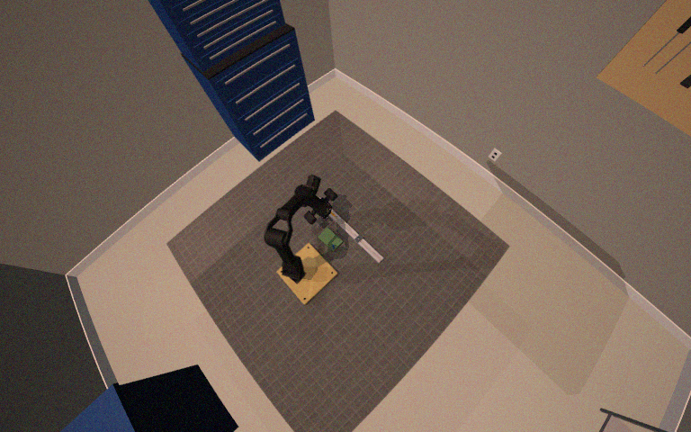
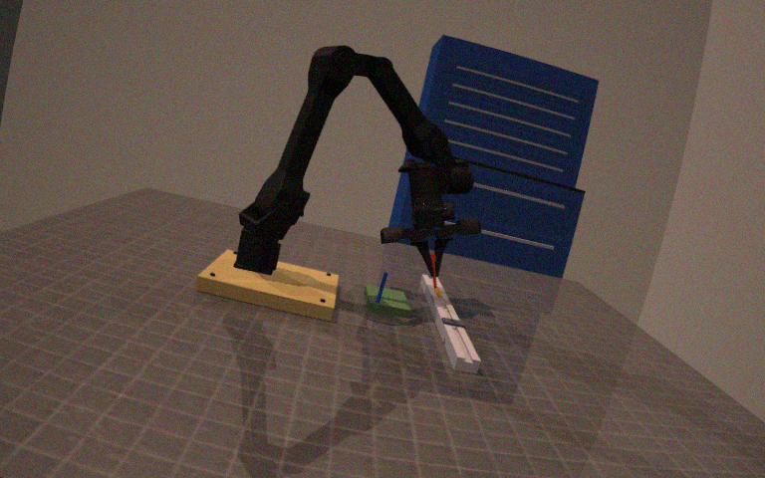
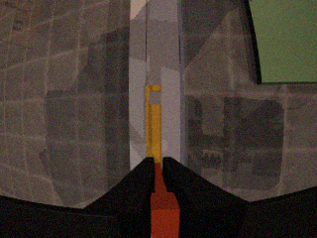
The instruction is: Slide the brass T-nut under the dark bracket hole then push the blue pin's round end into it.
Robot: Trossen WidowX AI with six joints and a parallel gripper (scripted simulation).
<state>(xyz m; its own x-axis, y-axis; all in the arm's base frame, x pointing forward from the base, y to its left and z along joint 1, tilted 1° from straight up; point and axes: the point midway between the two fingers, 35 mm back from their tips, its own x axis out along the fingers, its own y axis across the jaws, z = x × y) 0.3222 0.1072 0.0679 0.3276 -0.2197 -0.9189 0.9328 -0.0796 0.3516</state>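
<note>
Black fingers of my gripper are nearly together, pinched on the orange handle, which looks red-orange in this light. The handle stands up between the fingertips, leaning slightly in the exterior view. Directly below it is the brass T-nut, yellow-gold. From the wrist I see the nut just beyond the fingertips, long and narrow, lined up with the slot of the pale aluminum rail. I cannot tell whether it lies fully flat under the slot's lips.

The rail runs away from the gripper. In the exterior view the nut is toward its far end, and the dark bracket crosses the rail nearer that camera, apart from the nut. The nut is not under the bracket.

Left of the rail in the exterior view, and near it, sits the green tray. The blue pin stands in it, tilted, its top leaning right. Farther left is the wooden base board that carries my black arm. At the far right behind everything rises a tall blue cabinet with pale horizontal handles.
</note>
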